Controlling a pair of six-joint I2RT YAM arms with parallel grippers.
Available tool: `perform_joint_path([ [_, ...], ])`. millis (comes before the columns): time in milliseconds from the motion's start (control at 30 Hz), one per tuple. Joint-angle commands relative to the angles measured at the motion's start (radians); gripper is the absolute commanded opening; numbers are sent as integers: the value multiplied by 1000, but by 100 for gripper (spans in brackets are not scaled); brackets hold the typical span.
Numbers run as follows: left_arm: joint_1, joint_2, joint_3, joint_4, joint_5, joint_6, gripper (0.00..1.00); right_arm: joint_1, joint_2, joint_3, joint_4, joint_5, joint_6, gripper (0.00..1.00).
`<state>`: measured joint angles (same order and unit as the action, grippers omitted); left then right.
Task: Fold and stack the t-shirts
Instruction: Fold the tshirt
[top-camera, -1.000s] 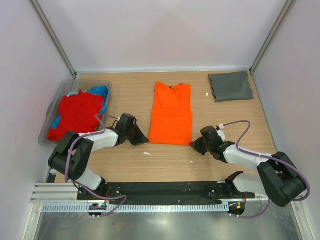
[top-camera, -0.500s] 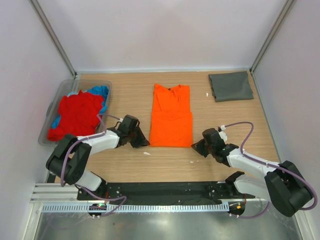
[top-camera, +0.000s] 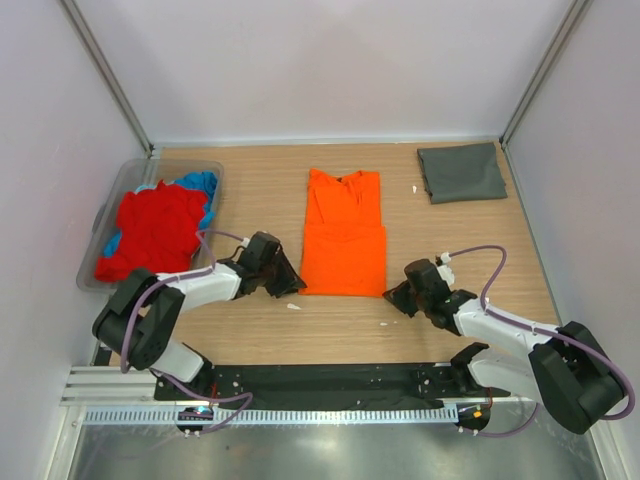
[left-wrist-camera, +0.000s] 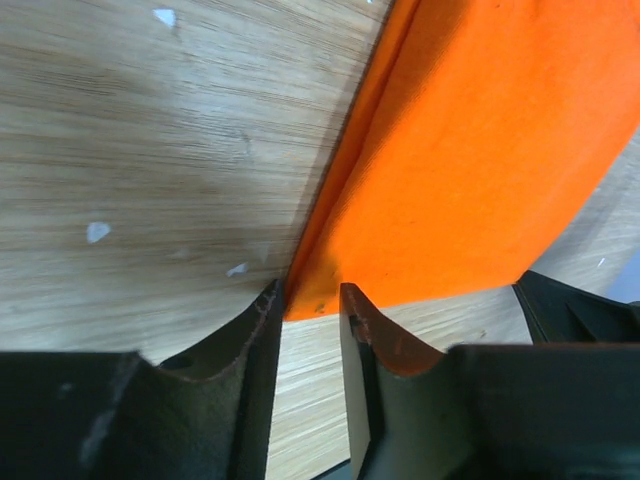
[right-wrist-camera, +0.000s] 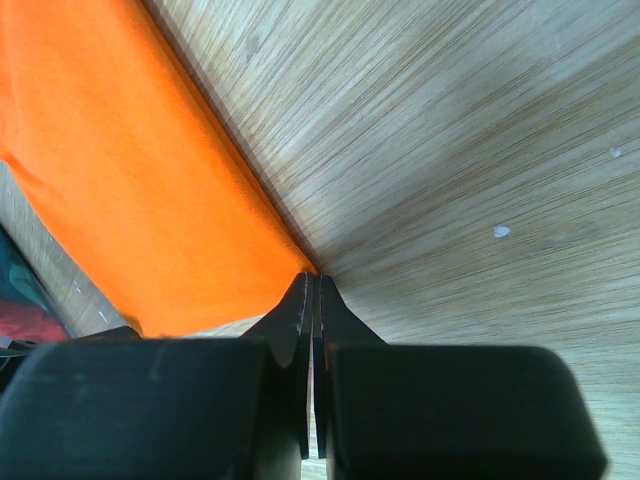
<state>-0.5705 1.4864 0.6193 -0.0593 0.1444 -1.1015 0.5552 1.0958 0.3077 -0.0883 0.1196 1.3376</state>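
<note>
The orange t-shirt (top-camera: 343, 235) lies flat at the centre of the worktop (top-camera: 260, 180), already narrowed into a long strip with its collar toward 12 o'clock. A dark grey t-shirt (top-camera: 461, 171) sits folded at 1 o'clock. The red t-shirt (top-camera: 155, 225) and the blue t-shirt (top-camera: 203, 182) are heaped in the clear tub (top-camera: 108, 212) at 9 o'clock.

We judge the step in hand to be taking the near hem for the crosswise fold. The left gripper (top-camera: 290, 285) is low at the strip's 7 o'clock corner. Its jaws are parted by a narrow gap, with the cloth corner right at their mouth and not yet pinched. The right gripper (top-camera: 393, 293) is at the 5 o'clock corner, jaws clenched together with the tips touching the cloth's edge. We cannot tell whether any fabric is caught there.

Next, we think both corners need a sure pinch. They should then lift evenly and carry toward 12 o'clock, so the hem lands square on the collar end.
</note>
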Motion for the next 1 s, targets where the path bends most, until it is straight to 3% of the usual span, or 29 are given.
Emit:
perform_joint_path([
  [0, -14, 52, -6, 15, -11, -12, 30, 6, -2, -10, 13, 26, -11, 1],
  [300, -38, 11, 26, -89, -89, 9, 0, 8, -69, 16, -71, 81, -29, 1],
  [967, -114, -271, 52, -204, -75, -26, 0, 150, -358, 128, -272, 207, -78, 1],
])
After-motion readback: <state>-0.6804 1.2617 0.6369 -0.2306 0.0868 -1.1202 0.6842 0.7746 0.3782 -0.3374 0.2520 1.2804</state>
